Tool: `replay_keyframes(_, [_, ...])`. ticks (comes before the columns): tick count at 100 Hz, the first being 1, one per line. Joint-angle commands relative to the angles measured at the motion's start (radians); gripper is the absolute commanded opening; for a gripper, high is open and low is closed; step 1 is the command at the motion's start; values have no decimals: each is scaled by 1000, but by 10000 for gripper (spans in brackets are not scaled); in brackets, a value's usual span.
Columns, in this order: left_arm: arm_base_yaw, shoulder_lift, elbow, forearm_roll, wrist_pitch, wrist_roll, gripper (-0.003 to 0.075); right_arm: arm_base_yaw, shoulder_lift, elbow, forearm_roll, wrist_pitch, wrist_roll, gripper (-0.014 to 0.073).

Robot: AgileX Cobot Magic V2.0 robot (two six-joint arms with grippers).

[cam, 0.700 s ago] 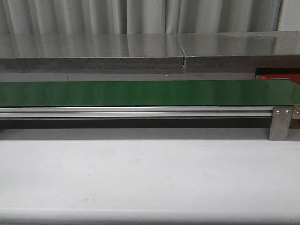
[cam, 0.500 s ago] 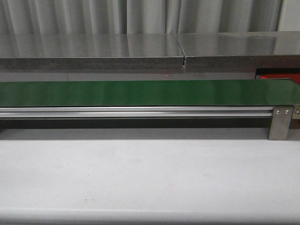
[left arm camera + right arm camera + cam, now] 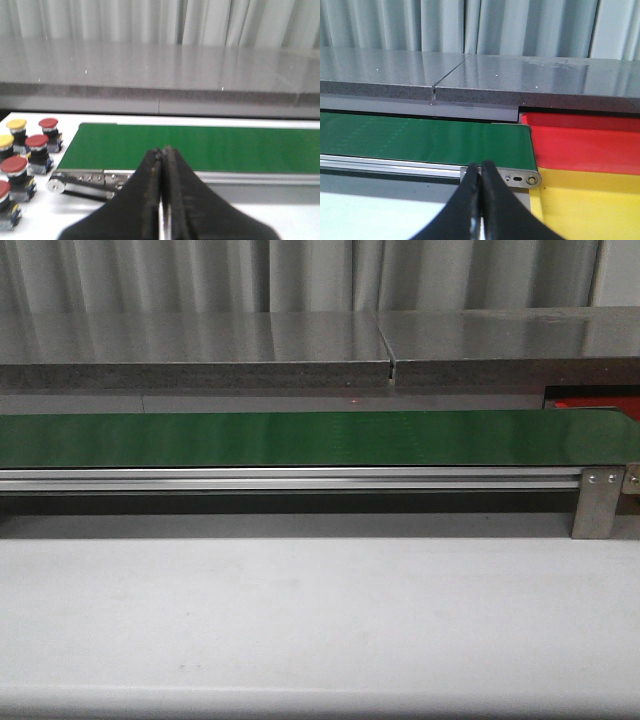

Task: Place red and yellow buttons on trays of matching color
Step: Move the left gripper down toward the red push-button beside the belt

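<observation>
Several red buttons (image 3: 37, 141) and two yellow buttons (image 3: 16, 124), each with a round cap on a dark base, stand in a cluster on the white table beside one end of the green belt (image 3: 210, 147). My left gripper (image 3: 161, 150) is shut and empty, in front of the belt and apart from the buttons. My right gripper (image 3: 480, 165) is shut and empty, in front of the belt's other end. The red tray (image 3: 585, 145) and the yellow tray (image 3: 590, 200) lie side by side past that end. A strip of the red tray (image 3: 595, 403) shows in the front view. No gripper shows in the front view.
The long green belt (image 3: 300, 438) runs across the table on an aluminium rail (image 3: 290, 478) with a metal bracket (image 3: 598, 502) at its right end. A grey stone counter (image 3: 300, 350) and curtains stand behind it. The white tabletop (image 3: 320, 620) lies in front.
</observation>
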Motion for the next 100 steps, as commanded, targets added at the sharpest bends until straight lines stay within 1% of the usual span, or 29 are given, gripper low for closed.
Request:
replay_keyframes(1, [2, 129, -150, 16, 102, -9, -19, 0, -2, -18, -12, -84, -1, -67])
replay_keyframes(9, [2, 244, -258, 19, 218, -9, -19, 0, -2, -18, -12, -84, -1, -67])
replay_keyframes(21, [2, 376, -362, -32, 280, -9, -19, 0, -2, -18, -12, -84, -1, -67])
replay_keyframes(32, [2, 467, -406, -61, 277, -9, -19, 0, -2, -18, -12, -84, -1, -67])
replay_keyframes(42, [2, 528, -411, -69, 234, -9, -19, 0, -2, -18, -12, -84, -1, -67])
replay_keyframes(50, [2, 568, -411, -98, 241, -9, -19, 0, -2, -18, -12, -84, -1, -67])
replay_keyframes(64, [2, 620, -411, -105, 253, -9, -18, 0, -2, -18, -12, -84, -1, -67])
replay_keyframes(71, [2, 637, -411, -105, 257, -9, -1, 0, -2, -18, -12, -84, -1, -67])
replay_keyframes(76, [2, 647, -411, -105, 259, -9, 43, 0, -2, -18, -12, -84, -1, -67])
replay_keyframes(83, [2, 649, -411, -105, 264, -9, 155, 0, -2, -18, -12, -84, -1, -67])
replay_keyframes(87, [2, 649, -411, -105, 266, -9, 251, 0, -2, -18, -12, -84, -1, -67])
replay_keyframes(88, [2, 649, -411, -105, 266, -9, 286, 0, -2, -18, -12, -84, -1, -67])
replay_keyframes(90, [2, 649, -411, -105, 266, -9, 324, 0, -2, -18, -12, -84, -1, -67])
replay_keyframes(95, [2, 649, -411, -105, 266, -9, 482, 0, -2, -18, -12, -84, -1, -67])
replay_keyframes(97, [2, 649, -411, -105, 266, -9, 519, 0, -2, -18, -12, -84, -1, -67])
replay_keyframes(98, [2, 649, -411, -105, 266, -9, 553, 0, -2, -18, -12, -84, -1, -67])
replay_keyframes(100, [2, 649, -411, -105, 266, -9, 598, 0, -2, -18, -12, -84, -1, -67])
